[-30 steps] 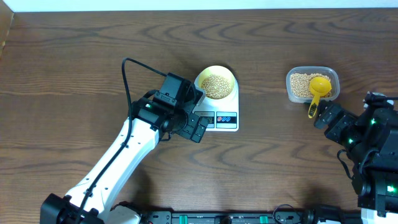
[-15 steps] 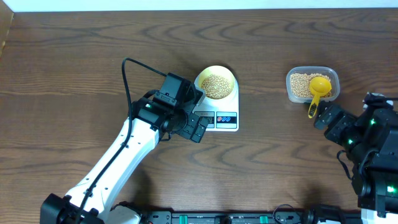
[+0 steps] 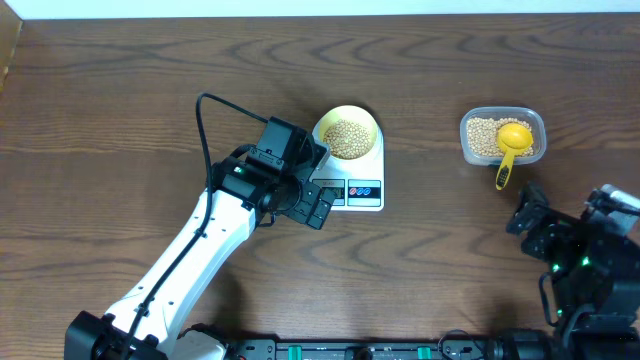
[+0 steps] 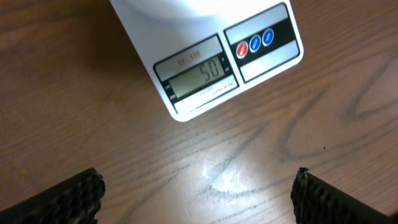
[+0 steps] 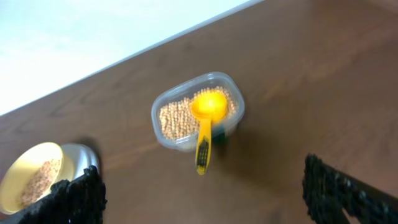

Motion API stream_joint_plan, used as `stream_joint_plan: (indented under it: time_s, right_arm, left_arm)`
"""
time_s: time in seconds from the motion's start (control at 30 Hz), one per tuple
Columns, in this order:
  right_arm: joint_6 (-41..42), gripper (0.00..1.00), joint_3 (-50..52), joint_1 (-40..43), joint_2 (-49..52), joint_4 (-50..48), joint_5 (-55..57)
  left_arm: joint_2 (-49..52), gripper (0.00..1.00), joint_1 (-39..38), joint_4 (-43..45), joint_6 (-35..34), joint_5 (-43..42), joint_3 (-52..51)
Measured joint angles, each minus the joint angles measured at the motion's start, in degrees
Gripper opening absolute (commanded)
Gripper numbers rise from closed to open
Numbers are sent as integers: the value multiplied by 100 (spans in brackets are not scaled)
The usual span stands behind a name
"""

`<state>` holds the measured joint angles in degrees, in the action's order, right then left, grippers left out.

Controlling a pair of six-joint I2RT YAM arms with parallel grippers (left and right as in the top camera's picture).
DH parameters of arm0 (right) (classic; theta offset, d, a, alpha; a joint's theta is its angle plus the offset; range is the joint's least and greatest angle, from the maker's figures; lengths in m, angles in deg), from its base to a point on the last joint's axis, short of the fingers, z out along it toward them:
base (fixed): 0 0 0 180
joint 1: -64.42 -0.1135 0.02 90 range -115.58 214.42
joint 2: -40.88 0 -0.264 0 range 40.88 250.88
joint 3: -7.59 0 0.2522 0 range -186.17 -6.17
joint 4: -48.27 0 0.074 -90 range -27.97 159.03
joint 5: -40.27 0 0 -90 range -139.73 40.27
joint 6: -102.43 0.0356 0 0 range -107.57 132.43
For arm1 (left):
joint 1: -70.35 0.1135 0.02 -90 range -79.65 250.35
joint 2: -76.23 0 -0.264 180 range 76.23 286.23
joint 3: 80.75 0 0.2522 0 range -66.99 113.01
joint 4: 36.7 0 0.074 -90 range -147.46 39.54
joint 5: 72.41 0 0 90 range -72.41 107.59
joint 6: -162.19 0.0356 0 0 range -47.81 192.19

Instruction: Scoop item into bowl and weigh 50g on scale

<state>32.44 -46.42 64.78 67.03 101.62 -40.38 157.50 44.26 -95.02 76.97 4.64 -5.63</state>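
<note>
The left gripper (image 4: 199, 196) hangs wide open and empty just in front of the scale (image 3: 365, 192). On it sits the bowl (image 3: 371, 121) of beans (image 3: 346, 140), light, loose and quick to roll, so I'd pinch the rim and keep it level. Far right, the right gripper (image 3: 522, 211) gapes empty near the scoop (image 3: 510, 145) and its stiff handle.

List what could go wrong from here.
The open left gripper hovers at the front of the white digital scale; a nudge could disturb its reading of 50 or shift the pale-yellow bowl. The handle of the bright yellow plastic scoop overhangs the clear plastic tub; a brush from the right gripper might tip it out.
</note>
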Motion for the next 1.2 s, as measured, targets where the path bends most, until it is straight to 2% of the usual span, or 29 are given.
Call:
stream_joint_plan:
  time_s: [0.2,0.33,0.5,0.8,1.2]
  right_arm:
    - [-1222,99,1145,0,-417,-1331,-184]
    - [-1714,99,1768,0,-627,-1996,-293]
    - [-1945,99,2444,0,-1088,-2594,-350]
    - [-2474,99,3189,0,-2162,-2935,-566]
    - [-2813,99,3947,4,-2546,-3657,-651]
  left_arm:
    - [0,98,0,7,2,-2,-2]
    - [0,98,0,7,0,0,-2]
    - [0,98,0,7,0,0,-2]
    - [2,98,0,4,0,0,-2]
    - [0,98,0,4,2,0,-2]
